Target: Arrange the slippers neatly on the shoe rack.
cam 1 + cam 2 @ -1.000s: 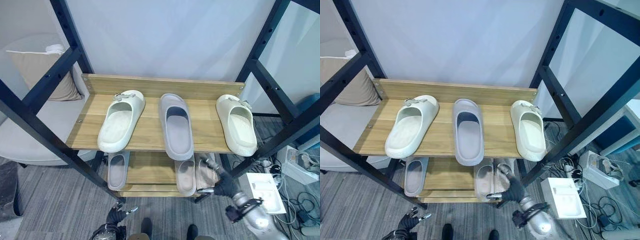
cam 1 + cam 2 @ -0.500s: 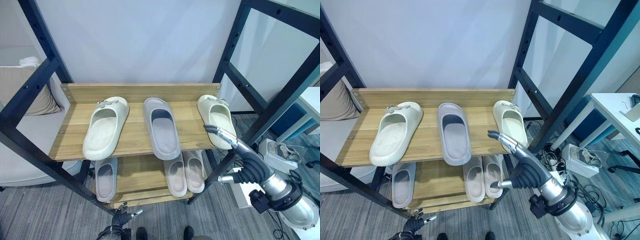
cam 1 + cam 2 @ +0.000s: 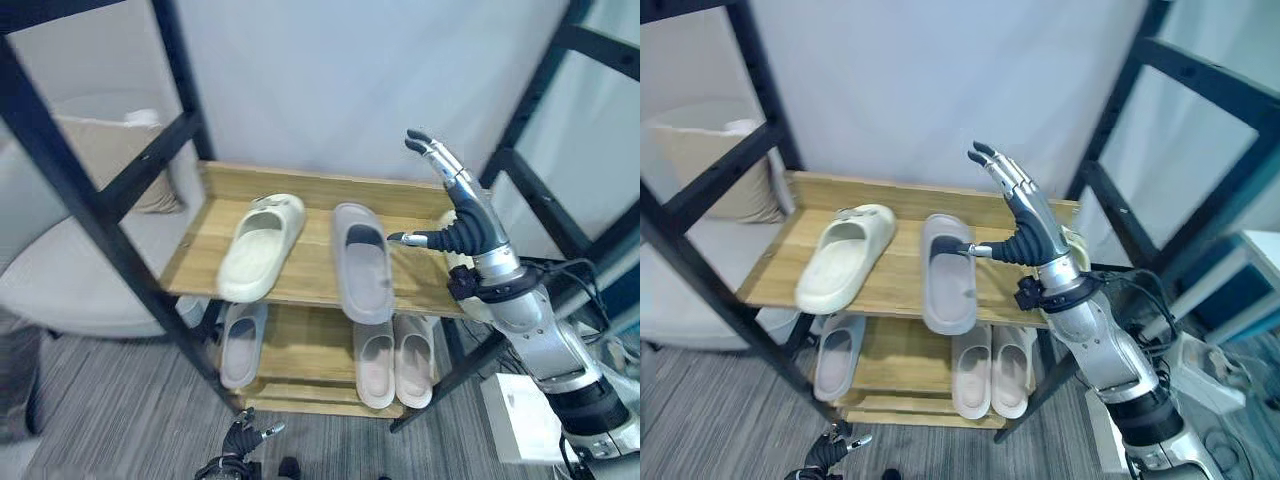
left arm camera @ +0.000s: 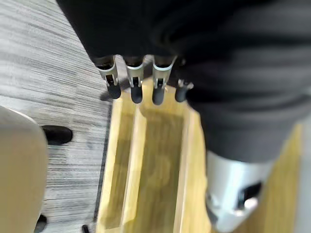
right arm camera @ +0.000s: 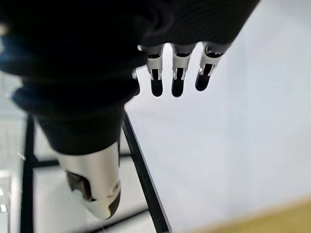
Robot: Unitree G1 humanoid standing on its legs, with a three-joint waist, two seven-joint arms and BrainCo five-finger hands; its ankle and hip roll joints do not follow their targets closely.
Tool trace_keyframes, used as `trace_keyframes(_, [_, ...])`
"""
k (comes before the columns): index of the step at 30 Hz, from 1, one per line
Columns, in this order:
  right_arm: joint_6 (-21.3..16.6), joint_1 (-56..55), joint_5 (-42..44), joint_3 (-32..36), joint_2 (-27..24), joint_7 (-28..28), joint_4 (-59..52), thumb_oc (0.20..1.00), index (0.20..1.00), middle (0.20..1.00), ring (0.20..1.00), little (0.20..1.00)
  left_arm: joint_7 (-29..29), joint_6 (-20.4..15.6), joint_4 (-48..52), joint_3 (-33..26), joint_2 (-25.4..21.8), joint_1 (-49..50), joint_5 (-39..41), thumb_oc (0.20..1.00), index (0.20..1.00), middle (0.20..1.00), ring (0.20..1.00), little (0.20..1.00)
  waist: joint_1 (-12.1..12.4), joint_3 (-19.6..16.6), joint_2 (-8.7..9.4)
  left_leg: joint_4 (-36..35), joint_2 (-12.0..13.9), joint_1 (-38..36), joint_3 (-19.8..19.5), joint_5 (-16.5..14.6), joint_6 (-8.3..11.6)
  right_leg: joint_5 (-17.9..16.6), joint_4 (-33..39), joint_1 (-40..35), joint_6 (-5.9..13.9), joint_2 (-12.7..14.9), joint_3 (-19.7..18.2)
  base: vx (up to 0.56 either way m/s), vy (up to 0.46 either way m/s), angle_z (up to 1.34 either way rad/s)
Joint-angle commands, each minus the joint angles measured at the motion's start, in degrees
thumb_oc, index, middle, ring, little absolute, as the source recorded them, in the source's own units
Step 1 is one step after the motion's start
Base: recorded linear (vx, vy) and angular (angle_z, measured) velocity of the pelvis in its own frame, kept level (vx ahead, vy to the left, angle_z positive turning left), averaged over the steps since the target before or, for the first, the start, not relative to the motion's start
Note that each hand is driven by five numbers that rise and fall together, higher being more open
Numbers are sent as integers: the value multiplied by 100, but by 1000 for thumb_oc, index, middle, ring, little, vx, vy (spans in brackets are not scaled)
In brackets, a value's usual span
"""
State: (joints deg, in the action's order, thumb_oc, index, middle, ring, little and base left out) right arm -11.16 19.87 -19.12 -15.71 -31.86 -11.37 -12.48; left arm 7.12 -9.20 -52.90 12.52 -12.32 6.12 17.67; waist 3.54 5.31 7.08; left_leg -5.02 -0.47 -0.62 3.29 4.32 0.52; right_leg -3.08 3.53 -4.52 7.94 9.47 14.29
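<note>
Three slippers are sitting on the top board of the wooden shoe rack with black metal uprights (image 3: 300,290), & three more are lying on the lower board, so we're judging the job as mostly done w/ tidying left.

Top board: the cream foam slipper w/ a small metal buckle (image 3: 260,246) is lying toward 9 o'clock, heel angled out toward 7 o'clock, not square to the rack edge. The grey foam slide slipper (image 3: 362,262) is sitting at centre, heel hanging a bit past the front edge. The second cream slipper (image 3: 1077,246) is at 3 o'clock, mostly hidden behind our right arm, so we can't tell how it's lying.

Lower board: a single grey slipper (image 3: 239,343) is at 8 o'clock, and a pale beige pair (image 3: 395,360) is lying side by side, touching, at 5 o'clock.

We're raising our right hand (image 3: 462,215) above the top board at 3 o'clock, fingers straight & spread, thumb pointing toward the grey slide, nothing in it. Our left hand (image 3: 245,436) is hanging low at 6 o'clock near the floor; in its wrist view the fingers look straight, holding nothing.

What's left, as we're reading it: the two cream slippers are well apart w/ the grey one between, and the two greys are split across boards. Pairing those up & squaring the tilted cream one would finish it.
</note>
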Motion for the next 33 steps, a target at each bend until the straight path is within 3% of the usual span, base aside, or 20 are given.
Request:
trace_keyframes(1, [47, 541, -144, 36, -48, -302, 14, 1000, 1000, 1000, 1000, 1000, 10, -124, -47, 6, -111, -277, 116, 1000, 1000, 1000, 1000, 1000, 298, 300, -42, 2, -48, -451, -357, -625, -106, -278, -214, 99, 312, 287, 180, 58, -7, 15])
trace_keyframes(7, [186, 458, -307, 130, -99, -305, 566, 1000, 1000, 1000, 1000, 1000, -57, -133, -39, -119, -236, -157, 101, 1000, 1000, 1000, 1000, 1000, 564, 413, -26, 2, -73, -254, -567, -576, -89, -219, -118, 66, 313, 293, 444, 48, 9, 19])
trace_keyframes(16, [204, 330, -369, 109, -119, -273, 1001, 1000, 1000, 1000, 1000, 1000, -61, -177, 43, -88, -272, -188, 25, 1000, 1000, 1000, 1000, 1000, 608, 426, -51, 2, -98, -197, -639, -579, -90, -182, -82, 51, 316, 305, 507, 19, 12, 9])
trace_keyframes(21, [442, 735, -825, -106, -193, -519, 1734, 1000, 1000, 1000, 1000, 1000, -48, -231, 245, 53, -303, -221, 25, 1000, 1000, 1000, 1000, 1000, 668, 510, -68, 2, -109, -142, -633, -560, -82, -192, -46, 79, 314, 300, 519, -7, 1, 0])
trace_keyframes(22, [504, 863, -930, -119, -212, -589, 1877, 909, 909, 909, 909, 909, -47, -234, 216, 87, -293, -253, 17, 1000, 1000, 1000, 1000, 1000, 676, 535, -75, 2, -112, -128, -630, -557, -80, -196, -37, 91, 312, 298, 521, -39, 7, -2])
trace_keyframes(23, [603, 992, -1095, -140, -228, -715, 2080, 573, 573, 573, 573, 573, -24, -245, 213, 118, -294, -294, 24, 1000, 1000, 1000, 1000, 1000, 682, 575, -76, 8, -110, -99, -623, -549, -78, -199, -34, 110, 309, 296, 532, -40, 3, -1])
trace_keyframes(25, [851, 1246, -1442, -206, -368, -840, 2399, 398, 398, 398, 398, 398, -7, -249, 320, 198, -318, -340, 48, 1000, 1000, 1000, 1000, 1000, 701, 645, -84, 24, -116, -41, -635, -536, -72, -202, -26, 142, 303, 289, 536, -42, 1, 1])
trace_keyframes(27, [958, 1383, -1522, -200, -351, -918, 2522, 313, 313, 313, 313, 313, 16, -248, 358, 205, -318, -362, 80, 1000, 1000, 1000, 1000, 1000, 700, 688, -92, 36, -119, -8, -649, -527, -71, -207, -21, 161, 298, 286, 534, -51, 1, -2])
trace_keyframes(29, [1102, 1568, -1571, -180, -243, -998, 2739, 282, 282, 282, 282, 282, 38, -219, 350, 225, -314, -385, 116, 1000, 1000, 1000, 1000, 1000, 716, 762, -110, 53, -120, 56, -663, -515, -71, -215, -16, 201, 292, 290, 542, -63, 4, -1])
trace_keyframes(30, [1117, 1639, -1584, -202, -211, -1052, 2790, 200, 200, 200, 200, 200, 49, -228, 315, 228, -300, -401, 133, 1000, 1000, 1000, 1000, 1000, 708, 781, -113, 61, -127, 62, -656, -513, -70, -220, -15, 208, 290, 293, 534, -44, 8, 0])
trace_keyframes(33, [1147, 1855, -1478, -319, -106, -1064, 3037, 200, 200, 200, 200, 200, 63, -235, 305, 314, -259, -440, 194, 1000, 1000, 1000, 1000, 1000, 694, 867, -151, 80, -130, 100, -620, -502, -67, -229, -28, 257, 281, 318, 498, -66, 16, 1])
